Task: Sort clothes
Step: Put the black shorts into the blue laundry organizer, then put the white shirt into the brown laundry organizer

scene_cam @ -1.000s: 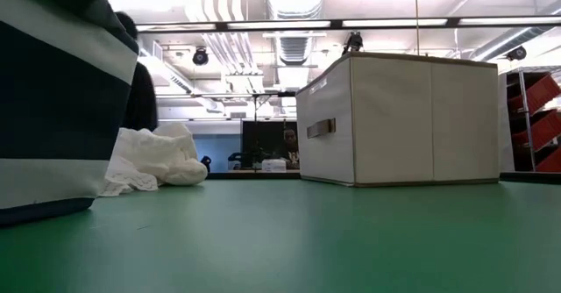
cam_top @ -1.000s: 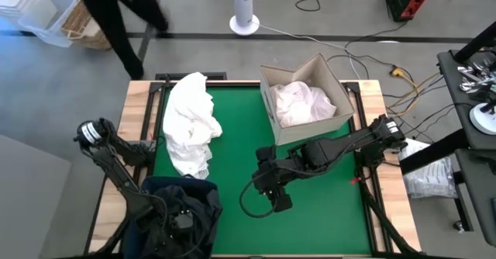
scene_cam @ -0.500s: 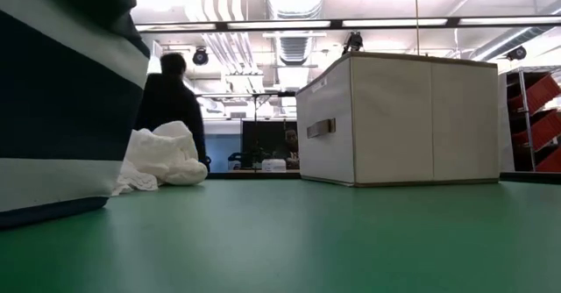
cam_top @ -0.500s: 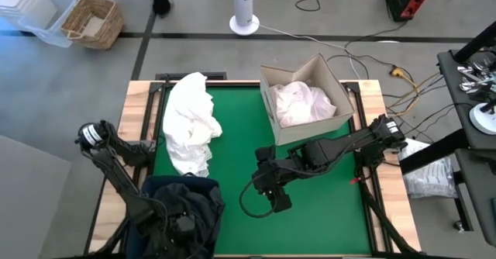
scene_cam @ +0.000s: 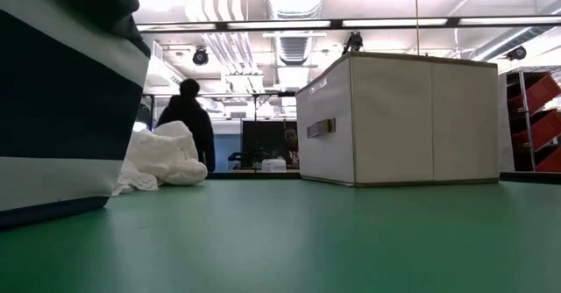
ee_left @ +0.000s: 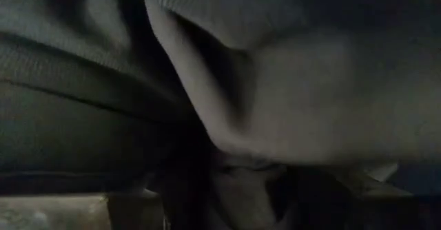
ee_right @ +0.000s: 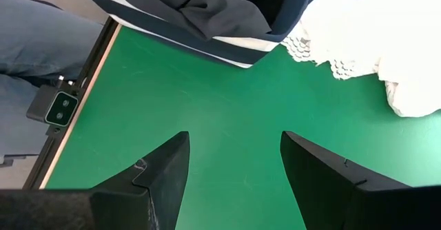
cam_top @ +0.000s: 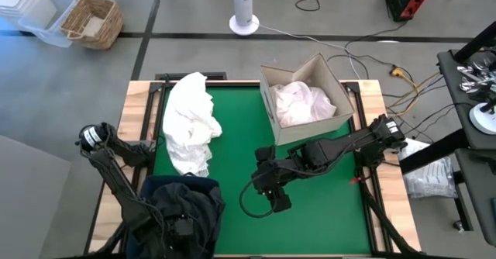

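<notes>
White clothes (cam_top: 190, 123) lie heaped on the green mat at the far left, also seen in the low view (scene_cam: 162, 157) and the right wrist view (ee_right: 372, 30). More pale clothes (cam_top: 302, 104) fill the cardboard box (cam_top: 310, 127) at the far right. Dark clothes (cam_top: 190, 205) lie in the navy striped bin (ee_right: 227, 47) at the near left corner. My left gripper (cam_top: 182, 226) is down in that bin among the dark cloth (ee_left: 275, 106). My right gripper (ee_right: 234, 139) hangs open over bare mat near the table's middle (cam_top: 271, 197), with nothing between its fingers.
The box (scene_cam: 394, 117) stands tall at the far right, and the bin (scene_cam: 61, 109) fills the near left. Bare green mat (cam_top: 232, 158) lies between them. A person (scene_cam: 188, 117) stands in the room beyond the table's far edge.
A person beside the table's far left corner has walked off into the room beyond. My left gripper has risen a little and opened, while my right arm has stayed where it was.
</notes>
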### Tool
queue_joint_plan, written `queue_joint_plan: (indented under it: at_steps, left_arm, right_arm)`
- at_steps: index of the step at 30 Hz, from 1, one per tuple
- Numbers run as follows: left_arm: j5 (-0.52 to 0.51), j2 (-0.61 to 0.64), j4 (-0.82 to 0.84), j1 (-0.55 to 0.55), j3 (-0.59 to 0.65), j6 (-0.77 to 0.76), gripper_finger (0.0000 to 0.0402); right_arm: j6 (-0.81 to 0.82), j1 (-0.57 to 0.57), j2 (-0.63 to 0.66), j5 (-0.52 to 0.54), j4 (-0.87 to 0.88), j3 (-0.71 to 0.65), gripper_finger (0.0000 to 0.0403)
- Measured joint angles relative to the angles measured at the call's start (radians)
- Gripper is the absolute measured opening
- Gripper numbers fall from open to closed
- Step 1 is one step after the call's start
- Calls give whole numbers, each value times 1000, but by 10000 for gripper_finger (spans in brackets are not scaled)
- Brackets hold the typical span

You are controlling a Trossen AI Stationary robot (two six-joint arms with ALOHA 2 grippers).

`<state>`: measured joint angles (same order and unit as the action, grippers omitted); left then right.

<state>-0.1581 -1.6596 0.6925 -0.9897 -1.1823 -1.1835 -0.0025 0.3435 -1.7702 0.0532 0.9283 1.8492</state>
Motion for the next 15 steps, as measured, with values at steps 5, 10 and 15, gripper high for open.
queue_joint_plan:
  at_steps: [5, 10, 15]
  left_arm:
    - [7, 0, 81, -6, -74, -2, 194]
    - [7, 1, 195, -14, -164, -2, 194]
    - [0, 2, 281, -22, -231, 39, 194]
  right_arm:
    - [0, -1, 0, 0, 0, 0, 219]
    - [0, -4, 0, 0, 0, 0, 219]
    - [-2, -4, 0, 0, 0, 0, 219]
